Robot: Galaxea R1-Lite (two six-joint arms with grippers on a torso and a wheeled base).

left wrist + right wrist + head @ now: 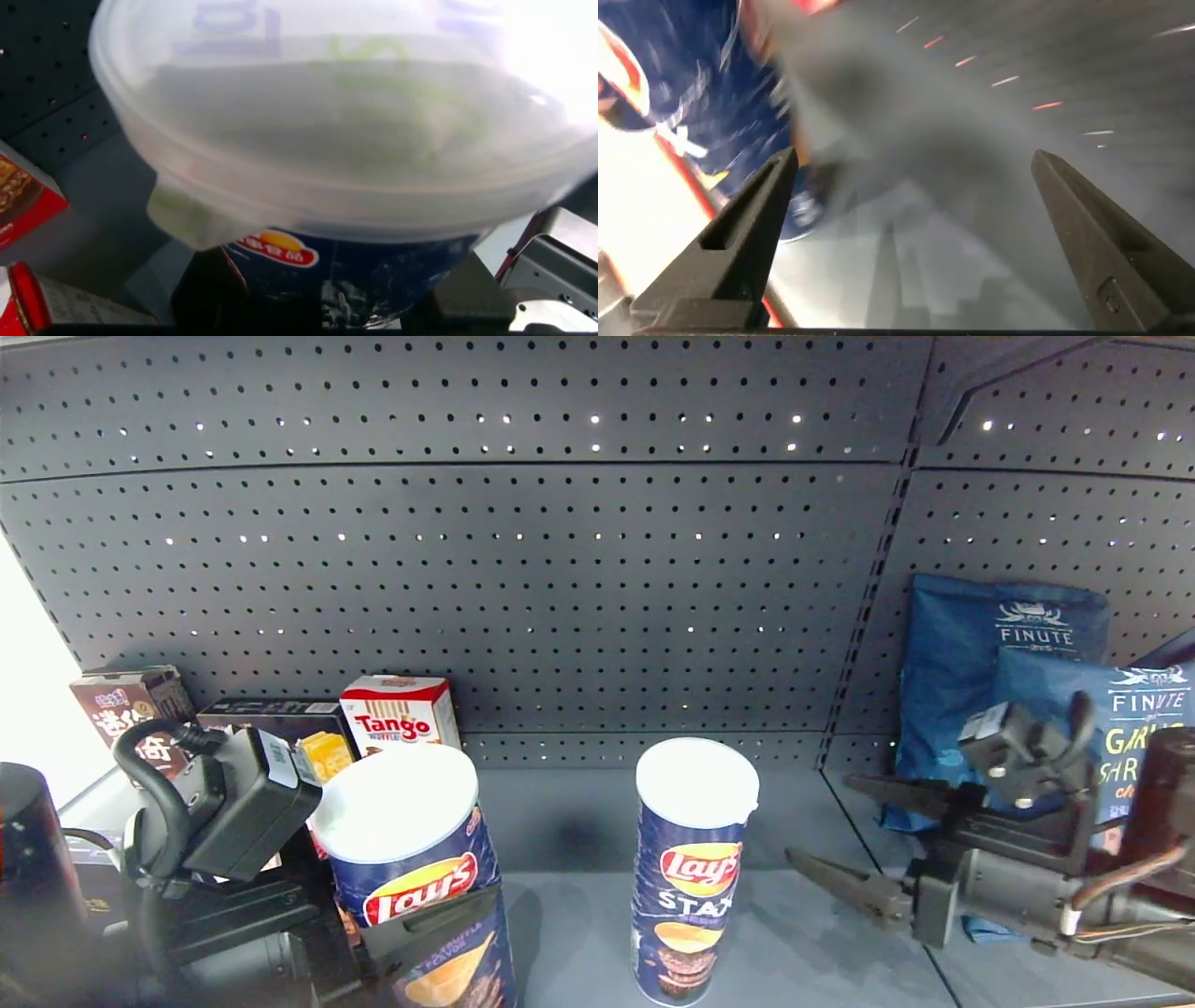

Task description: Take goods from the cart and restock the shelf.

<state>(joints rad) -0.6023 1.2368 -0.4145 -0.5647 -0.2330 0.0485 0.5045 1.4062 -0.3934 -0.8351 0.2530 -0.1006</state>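
At the left edge of the frame a brown box (131, 709), a dark box (271, 719) and a red-and-white wafer box (401, 714) stand in a row against the pegboard back panel (579, 569). In front of them, at lower left, the left hand (420, 919) is clamped around the held chip can (397, 803). One dark finger crosses the can's label. The can is upright with its long axis vertical and its white lid on top. Its base is cut off by the bottom edge, so I cannot tell whether it touches the shelf (579, 840). From the left wrist the lid (346, 121) looms close.

Just right of it, at lower centre, the second chip can (691, 868) stands upright on the shelf, with a strip of bare shelf floor between the two cans. That gap probably decides the coming placement: the held can has to come down vertical, beside its twin, without knocking it.

At right, the right hand (840, 831) hangs empty with its fingers spread wide (915, 252), pointing toward the second can. Behind it, blue snack bags (990, 663) lean on the back panel. The left arm is the one placed to do the restocking.
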